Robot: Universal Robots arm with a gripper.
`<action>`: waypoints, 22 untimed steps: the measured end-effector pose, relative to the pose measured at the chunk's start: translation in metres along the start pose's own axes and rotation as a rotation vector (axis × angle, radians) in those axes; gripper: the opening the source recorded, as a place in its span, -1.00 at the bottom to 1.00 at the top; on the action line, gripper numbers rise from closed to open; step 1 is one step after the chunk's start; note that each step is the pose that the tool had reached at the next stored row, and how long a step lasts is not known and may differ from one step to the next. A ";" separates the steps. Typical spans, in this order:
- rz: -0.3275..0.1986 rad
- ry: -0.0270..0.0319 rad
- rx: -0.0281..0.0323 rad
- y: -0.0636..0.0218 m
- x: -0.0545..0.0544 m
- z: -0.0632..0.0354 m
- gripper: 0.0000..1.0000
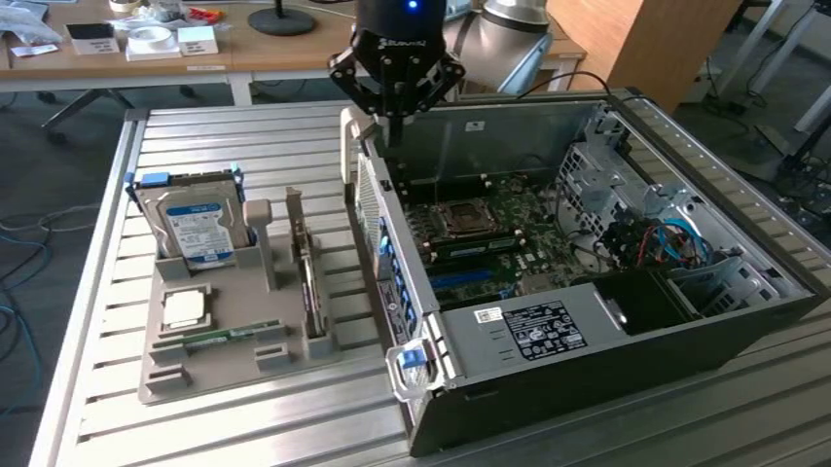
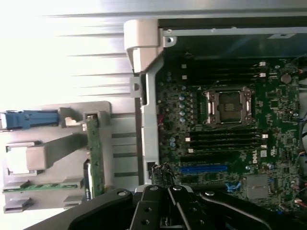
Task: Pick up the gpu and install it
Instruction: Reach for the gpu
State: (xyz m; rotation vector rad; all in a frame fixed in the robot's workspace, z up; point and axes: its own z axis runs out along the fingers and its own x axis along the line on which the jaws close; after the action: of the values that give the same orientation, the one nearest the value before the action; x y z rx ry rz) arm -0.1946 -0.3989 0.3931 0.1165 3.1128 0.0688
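The gpu (image 1: pixel 307 280) stands on its long edge in a slot of the grey holder tray (image 1: pixel 208 375), at the exterior view's left of the open computer case (image 1: pixel 624 331). In the wrist view the gpu (image 2: pixel 94 158) shows edge-on as a thin green strip. My gripper (image 1: pixel 393 113) hangs above the case's back corner, well above and behind the card and apart from it. Its fingers (image 2: pixel 173 199) are shut with nothing between them. The motherboard (image 2: pixel 268 139) lies exposed with a blue slot (image 2: pixel 204 169) and an empty processor socket (image 2: pixel 229 106).
The tray also holds a silver hard drive (image 1: pixel 195 226) with a blue-white label, a square processor chip (image 1: pixel 186 309) and a green memory stick (image 1: pixel 214 340). Cables and drive bays (image 1: pixel 675 243) fill the case's far end. A wooden desk (image 1: pixel 156 58) with small items stands behind.
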 end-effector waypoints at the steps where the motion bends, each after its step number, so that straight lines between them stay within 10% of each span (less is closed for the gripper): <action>1: 0.000 -0.0001 -0.0001 -0.0003 0.004 0.0000 -0.79; 22: 0.000 0.0000 0.0000 -0.0050 0.067 -0.0014 -0.79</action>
State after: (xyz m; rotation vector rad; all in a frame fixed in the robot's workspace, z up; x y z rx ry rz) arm -0.2620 -0.3988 0.3927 0.1166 3.1127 0.0689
